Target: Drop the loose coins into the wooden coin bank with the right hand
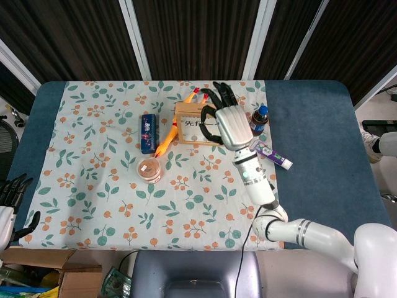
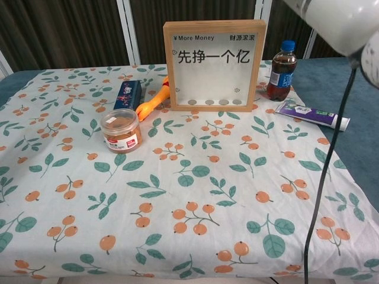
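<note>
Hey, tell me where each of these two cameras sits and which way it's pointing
Head view: high above the table's near edge, looking steeply down; shows the right hand over the coin bank, its arm, and the left hand at the left edge.
Chest view: above the near edge, looking slantingly down across the tablecloth at the bank's front; only a piece of the right arm shows.
Both share the bank, jar, bottle and tube.

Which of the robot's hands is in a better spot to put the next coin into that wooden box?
The right hand: it hovers directly above the wooden coin bank. The left hand sits off the table's far left edge, away from the bank.
</note>
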Robot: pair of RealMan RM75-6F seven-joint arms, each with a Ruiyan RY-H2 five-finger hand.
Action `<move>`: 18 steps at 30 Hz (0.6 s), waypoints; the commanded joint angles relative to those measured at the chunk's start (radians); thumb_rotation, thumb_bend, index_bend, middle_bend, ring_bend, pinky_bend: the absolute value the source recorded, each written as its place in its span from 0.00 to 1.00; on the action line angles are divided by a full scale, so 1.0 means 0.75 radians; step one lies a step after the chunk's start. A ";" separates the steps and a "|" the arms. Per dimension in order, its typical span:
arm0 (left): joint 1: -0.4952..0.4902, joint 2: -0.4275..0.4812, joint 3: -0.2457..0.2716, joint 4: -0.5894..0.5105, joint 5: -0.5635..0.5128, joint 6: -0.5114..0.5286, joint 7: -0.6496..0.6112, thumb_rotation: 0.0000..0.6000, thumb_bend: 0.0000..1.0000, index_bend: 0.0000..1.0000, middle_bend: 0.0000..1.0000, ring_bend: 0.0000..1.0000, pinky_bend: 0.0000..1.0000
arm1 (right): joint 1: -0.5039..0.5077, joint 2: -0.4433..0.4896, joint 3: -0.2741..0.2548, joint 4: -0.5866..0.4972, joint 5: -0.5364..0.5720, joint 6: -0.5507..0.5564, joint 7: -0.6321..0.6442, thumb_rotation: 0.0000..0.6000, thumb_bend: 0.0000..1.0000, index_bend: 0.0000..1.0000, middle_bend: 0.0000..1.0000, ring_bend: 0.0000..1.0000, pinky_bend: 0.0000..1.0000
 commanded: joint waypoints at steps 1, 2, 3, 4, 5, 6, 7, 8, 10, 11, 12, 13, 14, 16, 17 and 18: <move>-0.001 -0.001 -0.001 0.001 -0.002 -0.002 0.001 1.00 0.43 0.00 0.00 0.00 0.00 | 0.088 0.043 0.088 0.050 0.172 -0.073 -0.128 1.00 0.61 0.74 0.28 0.06 0.13; -0.002 -0.001 0.000 0.000 -0.003 -0.004 0.002 1.00 0.43 0.00 0.00 0.00 0.00 | 0.104 0.053 0.096 0.067 0.209 -0.103 -0.151 1.00 0.61 0.74 0.28 0.06 0.13; -0.003 -0.001 0.000 0.001 -0.004 -0.007 0.004 1.00 0.43 0.00 0.00 0.00 0.00 | 0.124 0.066 0.103 0.096 0.256 -0.142 -0.183 1.00 0.61 0.74 0.28 0.06 0.13; -0.004 -0.002 0.000 0.001 -0.004 -0.009 0.006 1.00 0.43 0.00 0.00 0.00 0.00 | 0.134 0.071 0.104 0.108 0.276 -0.158 -0.199 1.00 0.61 0.74 0.28 0.06 0.13; -0.005 -0.003 -0.001 0.001 -0.006 -0.013 0.008 1.00 0.43 0.00 0.00 0.00 0.00 | 0.153 0.083 0.101 0.135 0.309 -0.188 -0.233 1.00 0.61 0.74 0.28 0.06 0.13; -0.007 -0.004 -0.001 0.001 -0.007 -0.016 0.010 1.00 0.43 0.00 0.00 0.00 0.00 | 0.167 0.091 0.095 0.156 0.327 -0.213 -0.253 1.00 0.61 0.74 0.28 0.06 0.13; -0.008 -0.004 -0.002 0.001 -0.009 -0.020 0.013 1.00 0.43 0.00 0.00 0.00 0.00 | 0.182 0.100 0.090 0.177 0.354 -0.243 -0.269 1.00 0.61 0.74 0.28 0.06 0.13; -0.010 -0.005 -0.002 0.000 -0.010 -0.023 0.015 1.00 0.43 0.00 0.00 0.00 0.00 | 0.192 0.106 0.086 0.189 0.379 -0.269 -0.278 1.00 0.61 0.74 0.28 0.06 0.13; -0.013 -0.006 -0.003 -0.001 -0.014 -0.030 0.019 1.00 0.43 0.00 0.00 0.00 0.00 | 0.207 0.117 0.084 0.203 0.451 -0.325 -0.290 1.00 0.61 0.74 0.28 0.06 0.13; -0.015 -0.006 -0.004 -0.001 -0.017 -0.035 0.022 1.00 0.43 0.00 0.00 0.00 0.00 | 0.217 0.124 0.082 0.210 0.521 -0.367 -0.310 1.00 0.61 0.74 0.28 0.06 0.13; -0.017 -0.007 -0.004 -0.001 -0.018 -0.039 0.024 1.00 0.43 0.00 0.00 0.00 0.00 | 0.228 0.131 0.079 0.217 0.578 -0.397 -0.334 1.00 0.61 0.74 0.28 0.06 0.13; -0.019 -0.008 -0.004 -0.001 -0.020 -0.044 0.025 1.00 0.43 0.00 0.00 0.00 0.00 | 0.244 0.137 0.070 0.232 0.639 -0.419 -0.370 1.00 0.61 0.74 0.28 0.06 0.13; -0.021 -0.008 -0.004 -0.002 -0.021 -0.047 0.027 1.00 0.43 0.00 0.00 0.00 0.00 | 0.257 0.140 0.060 0.242 0.680 -0.432 -0.396 1.00 0.61 0.74 0.28 0.06 0.13; -0.022 -0.008 -0.004 -0.002 -0.023 -0.049 0.028 1.00 0.43 0.00 0.00 0.00 0.00 | 0.282 0.150 0.037 0.259 0.760 -0.459 -0.446 1.00 0.61 0.74 0.28 0.06 0.13; -0.021 -0.008 -0.005 -0.001 -0.025 -0.049 0.026 1.00 0.43 0.00 0.00 0.00 0.00 | 0.292 0.154 0.024 0.265 0.787 -0.466 -0.468 1.00 0.61 0.74 0.28 0.06 0.13; -0.021 -0.008 -0.006 0.000 -0.027 -0.050 0.025 1.00 0.43 0.00 0.00 0.00 0.00 | 0.302 0.156 0.011 0.274 0.811 -0.468 -0.490 1.00 0.61 0.74 0.28 0.06 0.13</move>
